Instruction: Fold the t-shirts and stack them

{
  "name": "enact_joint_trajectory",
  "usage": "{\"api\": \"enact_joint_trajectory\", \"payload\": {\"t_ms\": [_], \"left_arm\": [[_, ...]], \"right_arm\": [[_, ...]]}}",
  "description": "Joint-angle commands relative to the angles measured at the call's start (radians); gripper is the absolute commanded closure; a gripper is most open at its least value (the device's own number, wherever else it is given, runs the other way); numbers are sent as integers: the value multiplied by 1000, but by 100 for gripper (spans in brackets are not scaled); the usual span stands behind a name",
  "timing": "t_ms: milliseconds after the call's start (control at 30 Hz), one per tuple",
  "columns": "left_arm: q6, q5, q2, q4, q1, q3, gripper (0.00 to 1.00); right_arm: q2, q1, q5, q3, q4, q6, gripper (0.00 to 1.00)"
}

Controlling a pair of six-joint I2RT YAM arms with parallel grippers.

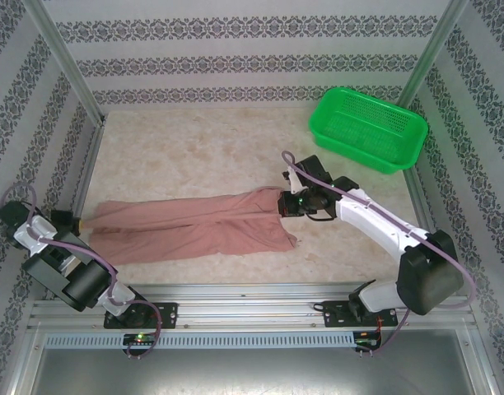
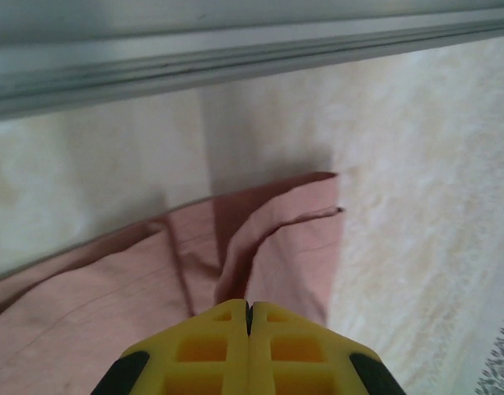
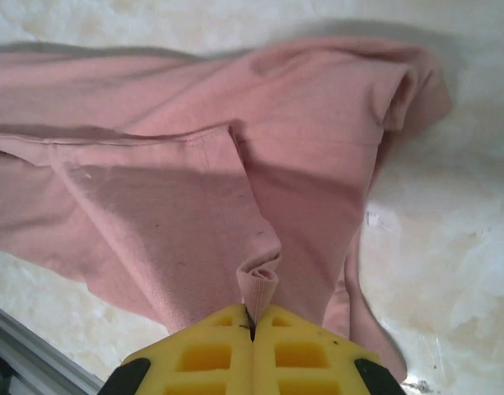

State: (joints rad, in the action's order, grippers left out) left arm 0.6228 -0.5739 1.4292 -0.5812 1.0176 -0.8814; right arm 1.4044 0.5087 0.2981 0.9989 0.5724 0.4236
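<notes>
I have 1 t-shirt (image 1: 194,226), dusty pink, drawn out into a long band across the near half of the worktop (image 1: 194,148). It runs from the worktop's left edge to a little past the middle. It lies low but rumpled, with long creases along its length, and at its right end a loose hem trails toward the near edge.

My left claw (image 1: 77,220) is clenched on the shirt's left end, right at the worktop's left edge. In the left wrist view its yellow fingers (image 2: 203,350) are pressed together, and a ridge of cloth runs straight into their tips. A metal rail (image 2: 235,58) of the frame crosses just beyond the cloth.

My right claw (image 1: 283,202) is clenched on the shirt's right end. In the right wrist view a small roll of pink cloth is pinched between the closed tips.

1 green mesh basket (image 1: 375,158) stands at the far right corner of the worktop, well apart from the shirt.
</notes>
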Motion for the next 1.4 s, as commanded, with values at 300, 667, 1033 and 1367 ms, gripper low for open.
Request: {"api": "enact_joint_trajectory", "payload": {"t_ms": [300,667,1033,1367], "left_arm": [[-17,27,43,80,10,103,100],[-83,-90,128,96,-2,-35,100],[17,-186,215,218,-46,-232,100],[160,-241,306,408,-134,-357,100]], "right_arm": [[139,29,87,-30,32,-31,100],[136,38,76,-16,37,-26,99],[107,37,49,-7,36,-16,100],[94,7,-32,59,70,-36,100]]}}
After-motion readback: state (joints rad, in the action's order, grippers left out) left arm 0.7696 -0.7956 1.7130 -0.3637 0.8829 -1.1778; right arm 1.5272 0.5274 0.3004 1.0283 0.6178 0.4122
